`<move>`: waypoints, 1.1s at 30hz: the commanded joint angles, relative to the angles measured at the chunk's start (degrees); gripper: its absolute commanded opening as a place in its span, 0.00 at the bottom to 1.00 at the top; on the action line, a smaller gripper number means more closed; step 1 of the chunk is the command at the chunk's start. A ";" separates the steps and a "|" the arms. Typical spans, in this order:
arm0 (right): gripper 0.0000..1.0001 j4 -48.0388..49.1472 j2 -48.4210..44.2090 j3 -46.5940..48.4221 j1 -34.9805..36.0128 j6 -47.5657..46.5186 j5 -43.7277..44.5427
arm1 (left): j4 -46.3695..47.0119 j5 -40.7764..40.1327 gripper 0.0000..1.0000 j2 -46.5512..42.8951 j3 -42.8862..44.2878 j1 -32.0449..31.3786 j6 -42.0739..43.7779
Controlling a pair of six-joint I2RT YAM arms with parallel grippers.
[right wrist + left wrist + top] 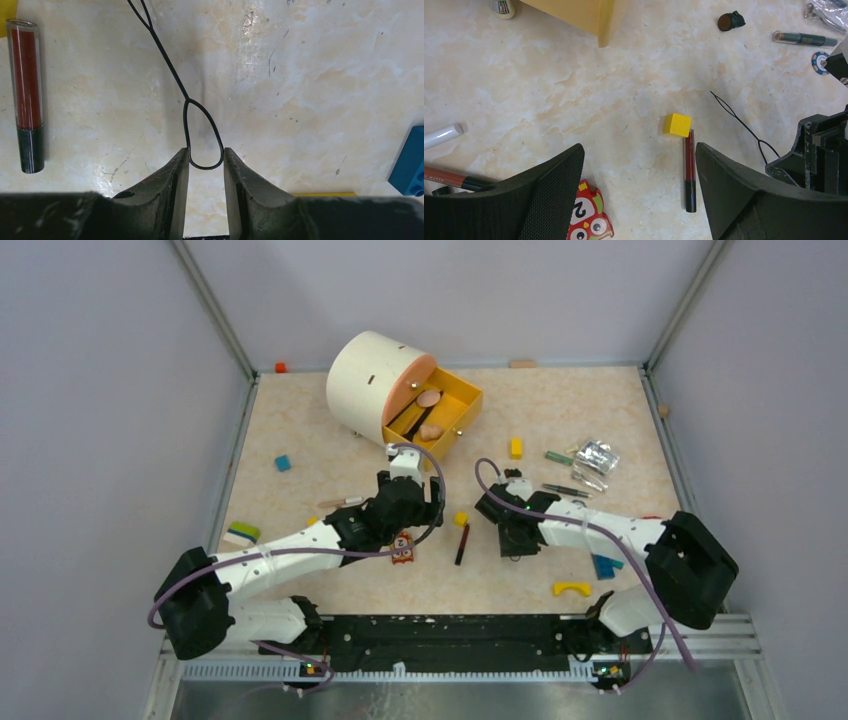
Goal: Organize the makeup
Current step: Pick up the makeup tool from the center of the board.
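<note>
Marble-patterned surface (560,400) shows our right jaws pinched lightly on the wire loop (186,100) near the red tube (27,95), left jaws wide and empty nearby, and we fear the springy wire may slip out or snag if lifted

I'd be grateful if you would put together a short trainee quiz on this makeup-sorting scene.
1. True or false: the yellow drawer already holds peach puffs.
2. What sits between the right gripper's fingertips? A a blue block; B the loop of the black wire-loop tool; C a red tube.
3. Complete: the left gripper's jaws stand ____.
Key: 1 true; 2 B; 3 open.
</note>
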 commanded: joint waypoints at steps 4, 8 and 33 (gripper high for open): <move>0.31 -2.35 -3.52 3.82 -0.54 -0.46 2.22 | 2.06 0.16 0.87 -0.66 1.53 0.37 0.50; 0.31 -3.37 -4.16 5.09 -0.61 -0.84 2.43 | 1.65 -0.19 0.87 -0.71 1.87 0.39 0.66; 0.31 -9.76 1.03 30.77 -4.85 -9.42 7.05 | -21.45 -9.78 0.90 -8.24 17.30 5.66 4.28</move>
